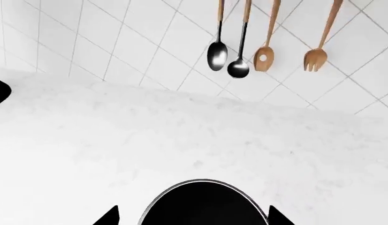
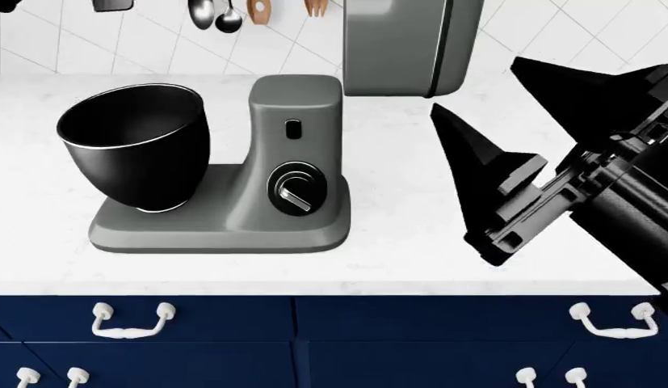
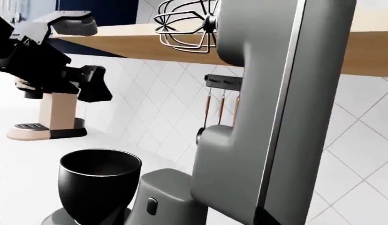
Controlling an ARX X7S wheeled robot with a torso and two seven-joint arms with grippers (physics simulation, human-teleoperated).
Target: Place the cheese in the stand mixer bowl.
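Note:
The glossy black stand mixer bowl (image 2: 134, 145) sits on the grey mixer's base at the left of the white counter, and the right wrist view also shows the bowl (image 3: 100, 180). My left gripper (image 1: 194, 218) hangs open directly over the bowl's silvery rim (image 1: 200, 181), one fingertip on each side. Nothing shows between its fingers. My right gripper (image 2: 474, 85) stands open and bare to the right of the mixer, above the counter. The cheese is out of view in every frame.
The grey mixer body (image 2: 301, 162) has its head (image 2: 404, 44) tilted up, with the whisk (image 3: 184, 28) raised. Spoons and wooden utensils (image 1: 244, 47) hang on the tiled wall. A tan appliance (image 3: 49, 117) stands further along the counter. Navy drawers (image 2: 312, 339) run below its front edge.

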